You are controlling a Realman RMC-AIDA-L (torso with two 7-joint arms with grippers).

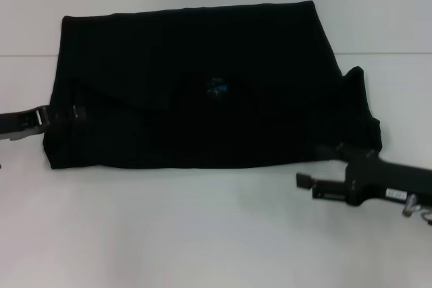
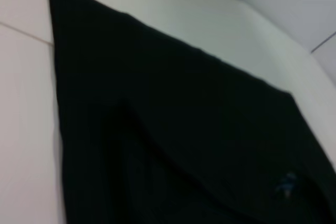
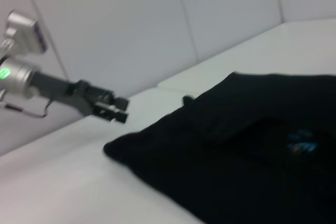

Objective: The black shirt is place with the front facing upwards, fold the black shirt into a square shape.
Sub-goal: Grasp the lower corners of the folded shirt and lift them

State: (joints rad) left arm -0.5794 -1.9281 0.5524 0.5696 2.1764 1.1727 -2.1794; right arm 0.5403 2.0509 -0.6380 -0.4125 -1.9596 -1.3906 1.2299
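Observation:
The black shirt lies flat on the white table, partly folded, with its small blue neck label showing near the middle. No readable lettering shows on the shirt. One part of the cloth sticks out at the right. My left gripper is at the shirt's left edge, low over the table. It also shows in the right wrist view, just off the cloth's edge. My right gripper is at the shirt's front right corner. The shirt fills the left wrist view, and the label shows there too.
The white table runs wide in front of the shirt and to both sides. A pale wall stands behind it. A seam in the table surface crosses under the shirt.

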